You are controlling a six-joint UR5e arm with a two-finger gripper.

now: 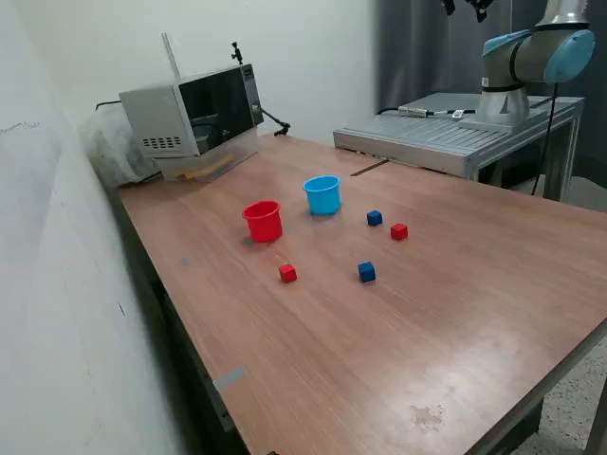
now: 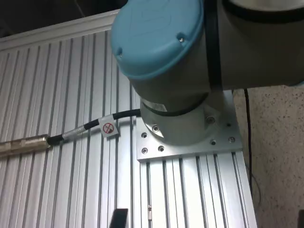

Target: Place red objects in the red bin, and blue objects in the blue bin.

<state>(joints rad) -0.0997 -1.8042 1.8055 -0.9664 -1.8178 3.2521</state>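
Note:
The red cup (image 1: 263, 221) and the light blue cup (image 1: 322, 194) stand upright side by side on the wooden table (image 1: 455, 313). One red cube (image 1: 287, 273) lies in front of the red cup, and a second red cube (image 1: 399, 231) lies towards the exterior view's right. One dark blue cube (image 1: 375, 218) lies near the blue cup, and another dark blue cube (image 1: 366, 272) lies nearer the front. My gripper (image 1: 465, 8) is high at the top edge, far from all of them. In the wrist view the gripper (image 2: 210, 221) looks down on the arm's base, its fingertips (image 2: 118, 218) wide apart and empty.
A microwave (image 1: 194, 114) stands at the table's back, at the exterior view's left. The arm's base (image 1: 503, 95) sits on a ribbed metal platform (image 1: 446, 137) behind the table, with a cable (image 2: 85, 128) across it. A wall runs along the exterior view's left.

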